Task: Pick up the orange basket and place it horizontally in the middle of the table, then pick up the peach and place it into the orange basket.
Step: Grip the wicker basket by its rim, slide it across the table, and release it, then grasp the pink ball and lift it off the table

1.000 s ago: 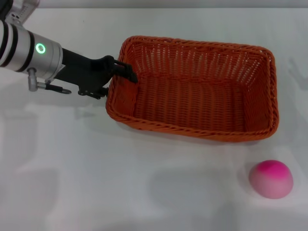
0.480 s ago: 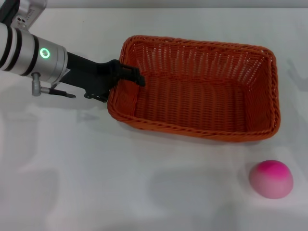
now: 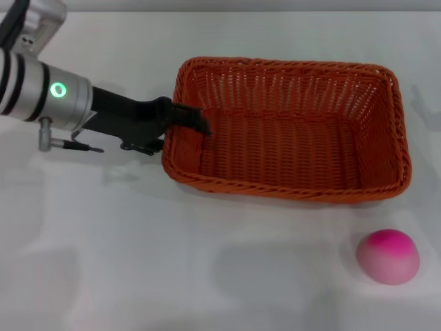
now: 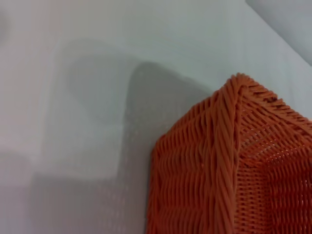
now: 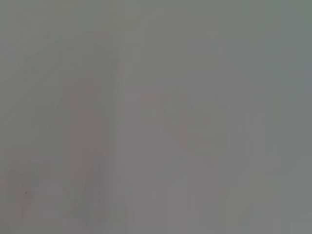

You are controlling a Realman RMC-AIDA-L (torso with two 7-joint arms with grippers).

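While the left gripper clamps one orange basket, one peach lies apart

Nothing shows apart from the task's own things.

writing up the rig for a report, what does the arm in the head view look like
The left arm is a silver-grey cylinder with black bands and a glowing green ring light. A small metal fitting hangs beneath its wrist. Its left gripper is matt black, angular, with slim fingers. The right arm is not in view.
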